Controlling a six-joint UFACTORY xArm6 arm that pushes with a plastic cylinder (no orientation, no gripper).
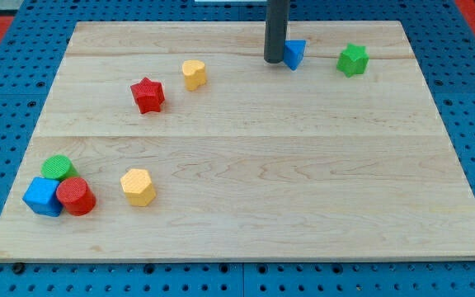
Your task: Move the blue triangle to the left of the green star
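Observation:
The blue triangle [294, 54] lies near the view's top edge of the wooden board [246, 165], right of centre. The green star [353, 59] lies to its right with a gap between them. My tip [275, 60] stands at the blue triangle's left side, touching or nearly touching it. The rod comes down from the view's top.
A yellow block [194, 74] and a red star [148, 95] lie left of the tip. At the view's bottom left a green cylinder [57, 167], a blue cube [42, 196] and a red cylinder [76, 196] cluster together, with a yellow hexagon [138, 186] beside them.

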